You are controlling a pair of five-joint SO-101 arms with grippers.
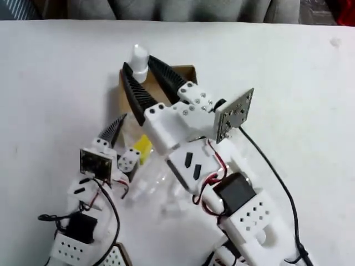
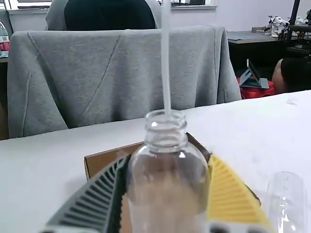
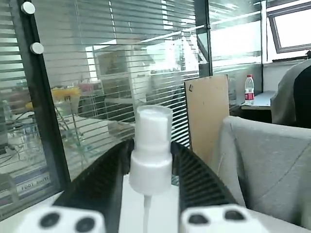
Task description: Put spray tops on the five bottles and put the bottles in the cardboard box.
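Clamping a white spray top [image 3: 151, 150], the right gripper [image 1: 140, 64] hangs over the cardboard box [image 1: 186, 72], 11 o'clock from table centre. Left gripper [image 2: 167, 162] squeezes a clear bottle [image 2: 167, 194] at 8 o'clock; dip tube [image 2: 166, 58] meets its open neck.

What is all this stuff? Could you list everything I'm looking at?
bottle: one, clear, upright in the left gripper.
spray top: one, white, in the right gripper, tube at the bottle's mouth.
second bottle: one, clear, on the table.
cardboard box: one, brown, beyond the bottle.
table: one, white.
chair: one, grey, beyond the table.
left gripper: grey and yellow, shut on the bottle.
right gripper: black, shut on the spray top.
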